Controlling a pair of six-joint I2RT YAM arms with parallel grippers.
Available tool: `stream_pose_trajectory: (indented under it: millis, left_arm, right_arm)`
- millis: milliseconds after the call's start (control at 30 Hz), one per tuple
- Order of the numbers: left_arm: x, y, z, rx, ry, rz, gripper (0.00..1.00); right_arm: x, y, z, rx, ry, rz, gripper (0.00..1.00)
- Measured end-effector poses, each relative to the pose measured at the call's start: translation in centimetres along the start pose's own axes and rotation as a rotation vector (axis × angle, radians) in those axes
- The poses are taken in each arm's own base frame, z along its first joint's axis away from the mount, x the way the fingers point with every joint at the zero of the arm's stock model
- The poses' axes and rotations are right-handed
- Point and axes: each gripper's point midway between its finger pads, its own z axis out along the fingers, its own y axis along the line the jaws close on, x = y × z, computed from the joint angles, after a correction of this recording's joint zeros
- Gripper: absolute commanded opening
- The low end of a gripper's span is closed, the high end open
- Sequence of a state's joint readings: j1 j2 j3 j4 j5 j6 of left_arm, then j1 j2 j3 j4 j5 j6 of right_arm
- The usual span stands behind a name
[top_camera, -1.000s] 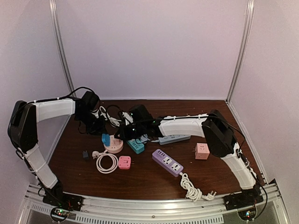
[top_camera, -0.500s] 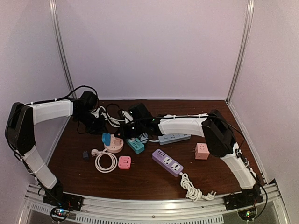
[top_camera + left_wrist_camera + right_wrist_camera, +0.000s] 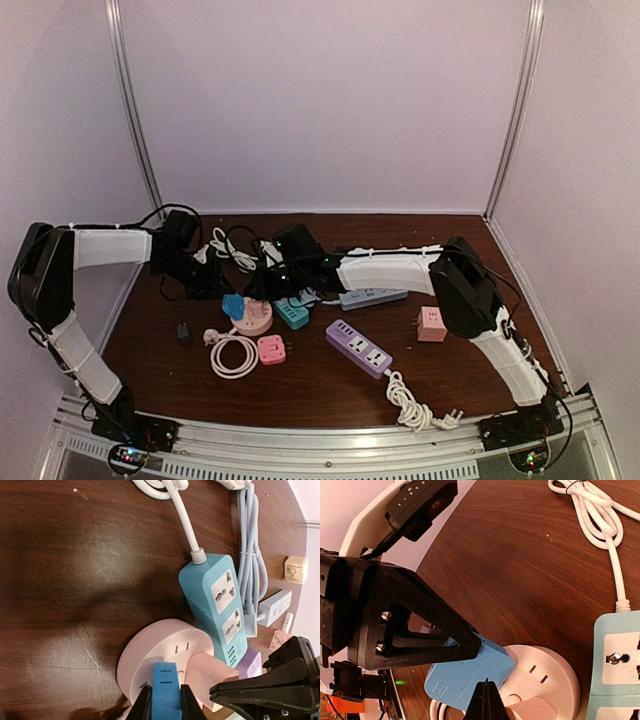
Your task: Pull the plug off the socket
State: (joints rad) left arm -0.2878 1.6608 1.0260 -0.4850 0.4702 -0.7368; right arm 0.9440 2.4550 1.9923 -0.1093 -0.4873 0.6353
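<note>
A blue plug (image 3: 232,303) sits in a round pink socket (image 3: 254,317) at the table's left middle. My left gripper (image 3: 165,707) is shut on the blue plug (image 3: 165,685), one finger on each side, with the plug's front on the socket's face (image 3: 165,647). My right gripper (image 3: 486,702) is shut, its tip down on the pink socket (image 3: 547,680) right beside the blue plug (image 3: 470,677). From the left wrist, its black fingers (image 3: 270,690) rest on a pink raised block (image 3: 210,677) on the socket.
A teal power strip (image 3: 292,313) lies right beside the socket. A purple strip (image 3: 358,347), a pink cube (image 3: 432,323), a small pink adapter (image 3: 271,349), a coiled white cord (image 3: 233,356), a small black adapter (image 3: 184,332) and cables at the back surround it.
My left wrist has drawn back to the left and lower. The blue plug and pink socket have shifted slightly toward the near right, and the coiled cord with them.
</note>
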Motion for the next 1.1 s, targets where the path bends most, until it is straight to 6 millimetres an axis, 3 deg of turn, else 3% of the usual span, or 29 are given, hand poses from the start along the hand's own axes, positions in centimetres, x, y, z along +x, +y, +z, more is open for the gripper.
stream_pose_trajectory:
  millis: [1100]
  left_arm:
    - [-0.2, -0.7, 0.0, 0.211, 0.01, -0.034, 0.06]
  right_arm:
    - [-0.3, -0.2, 0.3, -0.006, -0.02, -0.007, 0.0]
